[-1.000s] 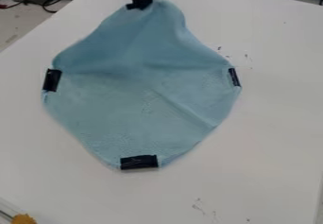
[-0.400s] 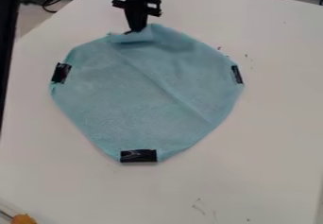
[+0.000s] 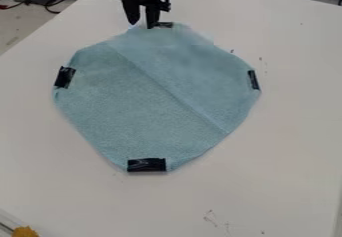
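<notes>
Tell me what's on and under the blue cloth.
Four black tape pieces sit along the edge of the blue cloth; the tool is at its top end. White table surrounds it; anything underneath is covered.

No text, label, brand, number or sign is legible on inspection
</notes>
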Available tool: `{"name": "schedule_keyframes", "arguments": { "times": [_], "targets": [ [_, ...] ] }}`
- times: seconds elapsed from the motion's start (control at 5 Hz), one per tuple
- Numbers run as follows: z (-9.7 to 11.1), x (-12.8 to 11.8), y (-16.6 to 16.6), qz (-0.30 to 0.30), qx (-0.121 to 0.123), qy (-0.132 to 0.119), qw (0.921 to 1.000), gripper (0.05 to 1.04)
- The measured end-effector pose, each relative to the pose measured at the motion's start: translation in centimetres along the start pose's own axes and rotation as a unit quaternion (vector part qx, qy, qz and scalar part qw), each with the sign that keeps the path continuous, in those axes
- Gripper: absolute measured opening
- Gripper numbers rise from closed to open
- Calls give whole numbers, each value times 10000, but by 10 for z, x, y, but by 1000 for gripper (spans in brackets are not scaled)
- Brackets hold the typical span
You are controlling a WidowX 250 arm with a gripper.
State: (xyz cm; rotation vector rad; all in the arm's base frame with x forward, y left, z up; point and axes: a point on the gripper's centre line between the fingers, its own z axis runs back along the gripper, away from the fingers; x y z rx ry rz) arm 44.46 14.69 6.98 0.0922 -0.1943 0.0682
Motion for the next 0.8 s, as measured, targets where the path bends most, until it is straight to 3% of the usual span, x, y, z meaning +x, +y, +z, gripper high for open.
{"name": "schedule_keyframes", "arguments": {
  "times": [0.2, 0.6, 0.8],
  "targets": [
    [18, -7, -8, -94, 47, 123, 9999, 991],
    [27, -57, -36, 272, -81, 408, 9988, 1001],
    [29, -81, -53, 505, -118, 321, 9981, 1001]
  ]
}}
